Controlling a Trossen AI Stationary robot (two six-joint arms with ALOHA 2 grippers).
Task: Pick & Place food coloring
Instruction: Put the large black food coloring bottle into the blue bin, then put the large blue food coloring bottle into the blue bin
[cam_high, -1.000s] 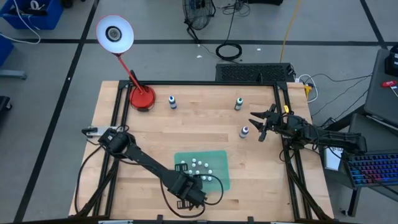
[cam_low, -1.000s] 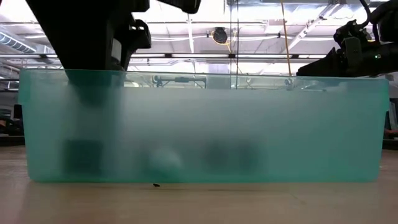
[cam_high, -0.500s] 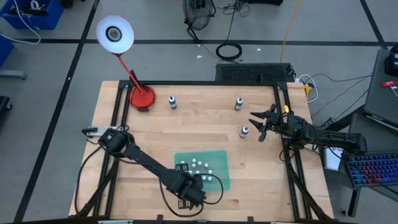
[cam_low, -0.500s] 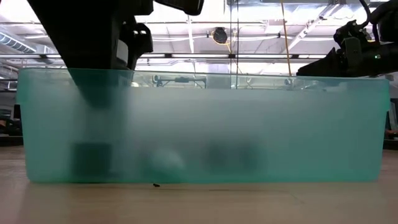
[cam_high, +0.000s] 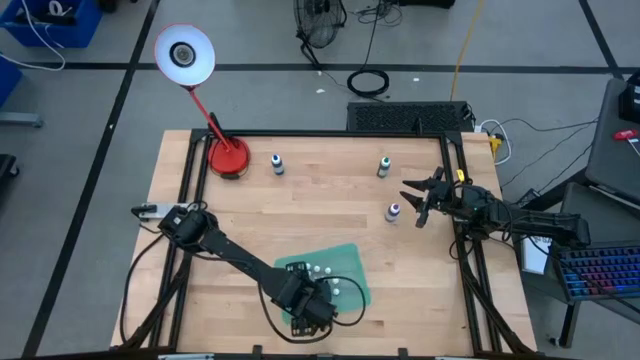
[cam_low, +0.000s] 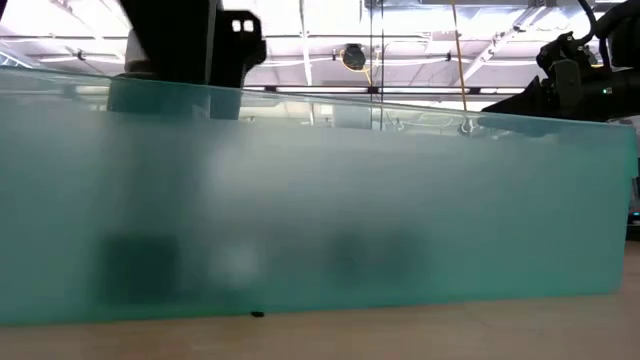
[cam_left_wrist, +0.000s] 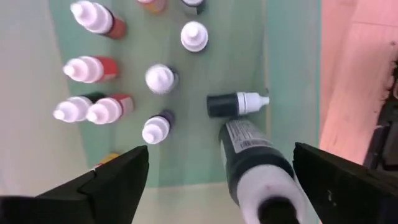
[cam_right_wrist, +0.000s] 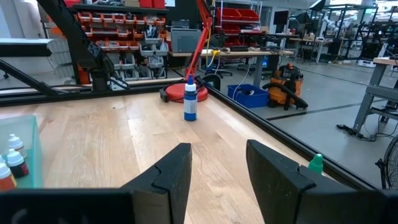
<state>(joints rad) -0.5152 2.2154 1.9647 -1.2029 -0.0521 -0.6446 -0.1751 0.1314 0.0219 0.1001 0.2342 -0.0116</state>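
— Your left gripper (cam_left_wrist: 221, 152), how does it stand?

— My fingers (cam_left_wrist: 99, 186) are spread wide, clamped on nothing. I hang over the green bin (cam_high: 352, 262) at the table's near edge. Below me one dark bottle (cam_left_wrist: 235, 103) with a white cap lies on its side on the bin floor; just beside it lies a bigger dark bottle (cam_left_wrist: 252, 152).

— And the rest of the food coloring?

— A cluster of white-capped bottles (cam_left_wrist: 93, 70) stands upright in the same bin. Three more stand on the wooden table (cam_high: 320, 205): one (cam_high: 277, 163) beside the red lamp (cam_high: 228, 156), one (cam_high: 383, 166) near the far edge, one (cam_high: 393, 211) just beside my right gripper (cam_high: 412, 203).

— That one's jaws?

— Apart as well, holding nothing, at the table's right side.
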